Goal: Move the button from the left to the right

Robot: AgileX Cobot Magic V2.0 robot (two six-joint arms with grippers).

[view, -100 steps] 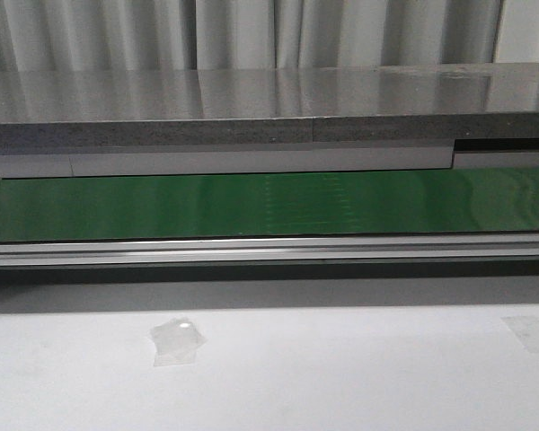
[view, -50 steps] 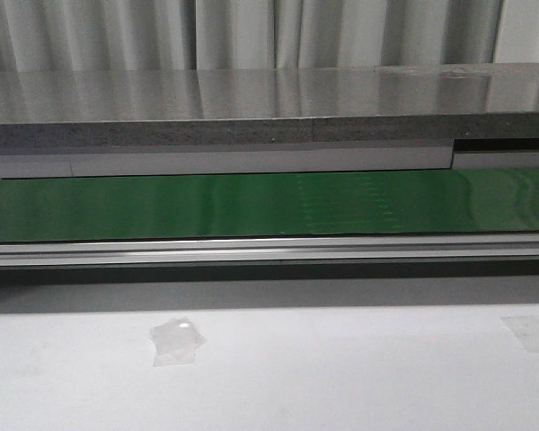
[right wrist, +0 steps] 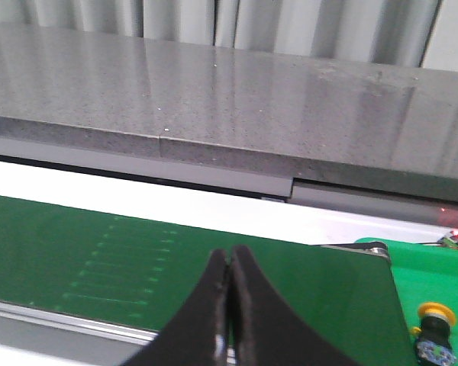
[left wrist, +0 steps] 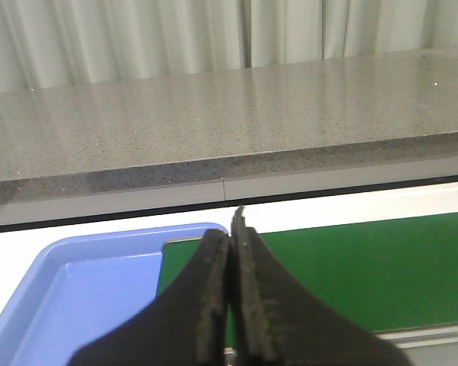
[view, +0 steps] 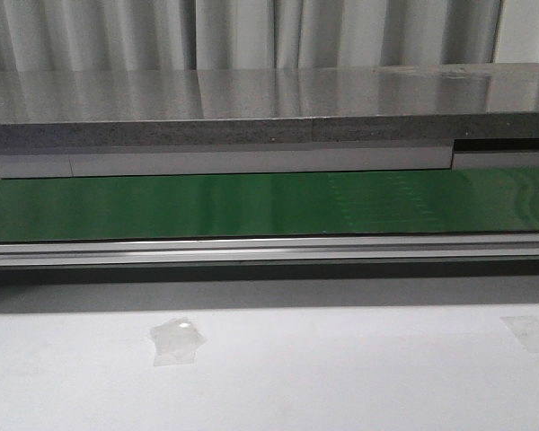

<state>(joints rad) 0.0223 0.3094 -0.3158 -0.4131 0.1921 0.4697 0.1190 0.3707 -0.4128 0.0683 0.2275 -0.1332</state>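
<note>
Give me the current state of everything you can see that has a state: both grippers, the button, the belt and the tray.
left gripper: shut, holding nothing.
right gripper: shut, holding nothing.
button: upright, not gripped.
green belt: bare in the front view.
blue tray: visible part is bare.

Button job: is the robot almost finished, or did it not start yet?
One button already sits beyond the green belt's end in the right wrist view. Nothing is in hand: the left gripper and right gripper are shut and empty. What's left can't be told.
</note>
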